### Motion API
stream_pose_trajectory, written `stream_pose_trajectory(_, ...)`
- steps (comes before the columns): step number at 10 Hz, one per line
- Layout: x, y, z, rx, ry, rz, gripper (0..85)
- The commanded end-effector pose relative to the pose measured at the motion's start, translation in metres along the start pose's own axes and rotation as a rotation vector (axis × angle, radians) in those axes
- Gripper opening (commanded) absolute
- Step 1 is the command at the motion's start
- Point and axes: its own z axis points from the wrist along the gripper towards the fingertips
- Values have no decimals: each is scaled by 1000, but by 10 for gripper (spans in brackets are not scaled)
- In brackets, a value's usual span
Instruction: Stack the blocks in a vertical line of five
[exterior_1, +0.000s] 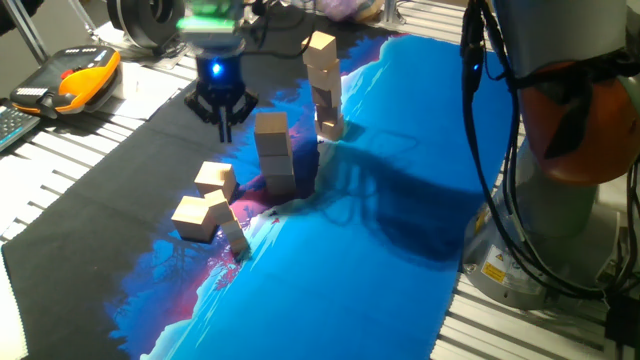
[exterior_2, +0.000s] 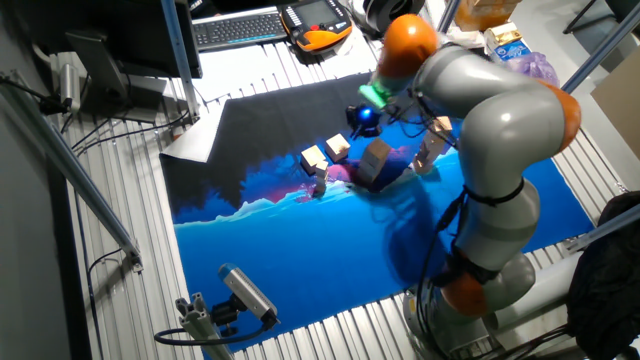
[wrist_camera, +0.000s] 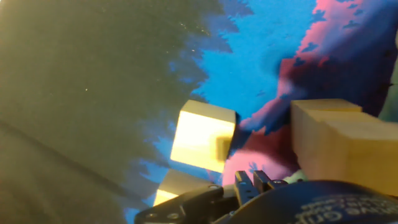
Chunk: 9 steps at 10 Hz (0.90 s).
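I hold gripper (exterior_1: 224, 118) above mat, fingers close together, empty; loose blocks (exterior_1: 205, 200) wait beside short stack (exterior_1: 274, 152).

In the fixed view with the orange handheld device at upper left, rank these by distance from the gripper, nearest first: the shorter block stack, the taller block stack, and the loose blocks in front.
1. Shorter stack, just right of the gripper.
2. Loose blocks, below the gripper toward the camera.
3. Taller stack, further right.
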Motion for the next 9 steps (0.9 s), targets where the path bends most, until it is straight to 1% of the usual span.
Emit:
stream_pose_trajectory(1,0,2,2,-2,-4,1,170)
stream_pose_trajectory(2,-1,7,8,11,-26,7,170)
stream_pose_trajectory(3,-2,11,11,15,-40,22,340)
stream_pose_trajectory(4,-3,14,15,17,-51,34,340)
stream_pose_trajectory(5,-4,18,21,24,-68,43,510)
stream_pose_trajectory(6,-2,22,29,34,-100,52,510)
stream_pose_trajectory(7,1,25,37,37,-124,61,510)
stream_pose_trajectory(8,2,28,44,35,-139,66,510)
stream_pose_trajectory(9,-1,31,48,31,-138,70,510)
